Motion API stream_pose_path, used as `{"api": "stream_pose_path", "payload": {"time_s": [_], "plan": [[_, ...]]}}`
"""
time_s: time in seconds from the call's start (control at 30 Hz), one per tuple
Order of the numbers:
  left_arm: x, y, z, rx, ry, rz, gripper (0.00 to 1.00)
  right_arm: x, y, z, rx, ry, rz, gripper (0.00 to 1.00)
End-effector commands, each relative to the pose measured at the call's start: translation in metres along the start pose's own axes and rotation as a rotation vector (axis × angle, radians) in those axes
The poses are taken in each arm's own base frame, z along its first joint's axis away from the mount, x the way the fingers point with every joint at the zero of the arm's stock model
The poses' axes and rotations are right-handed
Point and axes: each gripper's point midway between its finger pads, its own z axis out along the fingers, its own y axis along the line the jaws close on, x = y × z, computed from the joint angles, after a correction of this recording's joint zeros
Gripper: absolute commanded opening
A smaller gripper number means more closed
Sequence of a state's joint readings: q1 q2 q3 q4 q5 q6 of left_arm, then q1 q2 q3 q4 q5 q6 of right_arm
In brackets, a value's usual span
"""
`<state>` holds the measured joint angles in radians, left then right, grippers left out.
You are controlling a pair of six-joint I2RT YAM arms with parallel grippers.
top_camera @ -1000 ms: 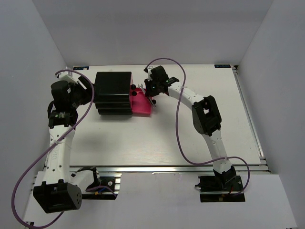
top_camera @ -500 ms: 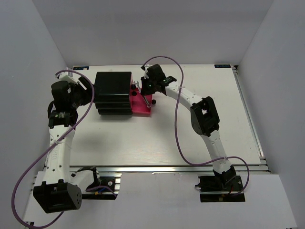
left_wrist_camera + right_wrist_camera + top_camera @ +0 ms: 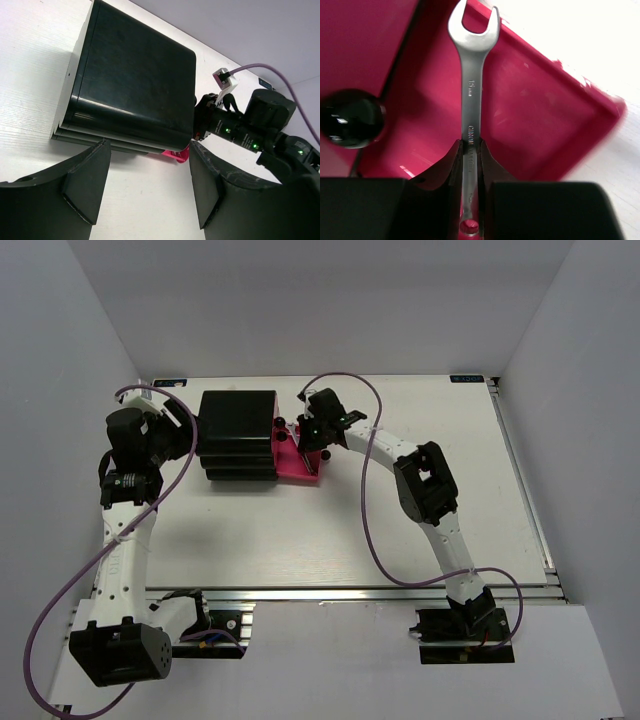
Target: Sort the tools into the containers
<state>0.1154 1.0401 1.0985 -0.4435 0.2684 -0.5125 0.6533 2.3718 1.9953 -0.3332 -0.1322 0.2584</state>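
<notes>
One wrench point(image 3: 471, 90) in right hand point(image 3: 469, 148) — one open drawer point(image 3: 532, 125).

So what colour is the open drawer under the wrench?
Magenta pink. The drawer shows best in the right wrist view, beneath the wrench.

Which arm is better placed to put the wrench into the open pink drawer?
Right. The right gripper is shut on the wrench, held above the open drawer. The left gripper is open and empty on the cabinet's other side.
</notes>
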Motion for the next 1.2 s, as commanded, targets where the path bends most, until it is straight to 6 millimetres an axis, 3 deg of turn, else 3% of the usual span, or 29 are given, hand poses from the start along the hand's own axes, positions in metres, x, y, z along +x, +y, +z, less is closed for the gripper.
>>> {"api": "stream_pose_path", "payload": {"time_s": [0.0,0.13,0.33,0.67,0.7,0.8,0.93,1.07,1.13,1.17], "plan": [[-0.013,-0.008,-0.006,0.011,-0.038,0.019,0.73,-0.007,0.007,-0.013,-0.008,-0.034,-0.024,0.00],[-0.011,-0.007,-0.003,0.016,-0.030,0.016,0.73,0.004,0.006,-0.017,-0.012,-0.017,-0.034,0.00],[-0.009,-0.004,0.004,0.012,-0.017,0.022,0.73,-0.010,0.016,-0.021,-0.037,-0.052,-0.109,0.00],[-0.004,-0.002,0.005,0.011,-0.013,0.019,0.73,0.001,0.030,-0.021,-0.070,-0.020,-0.181,0.00],[-0.004,-0.002,0.005,0.011,-0.012,0.018,0.73,-0.001,0.030,-0.022,-0.072,-0.024,-0.185,0.18],[-0.003,0.001,0.008,0.007,-0.008,0.020,0.74,-0.013,0.034,-0.031,-0.083,-0.049,-0.203,0.37],[-0.002,0.006,0.017,-0.004,-0.002,0.031,0.74,-0.046,0.037,-0.064,-0.101,-0.144,-0.210,0.44],[-0.002,0.013,0.030,-0.020,0.005,0.049,0.74,-0.065,0.031,-0.094,-0.138,-0.190,-0.217,0.41],[0.001,0.020,0.041,-0.034,0.024,0.066,0.74,-0.081,0.017,-0.118,-0.152,-0.236,-0.210,0.25],[0.002,0.022,0.045,-0.037,0.030,0.071,0.74,-0.075,0.009,-0.120,-0.156,-0.229,-0.189,0.15]]}}
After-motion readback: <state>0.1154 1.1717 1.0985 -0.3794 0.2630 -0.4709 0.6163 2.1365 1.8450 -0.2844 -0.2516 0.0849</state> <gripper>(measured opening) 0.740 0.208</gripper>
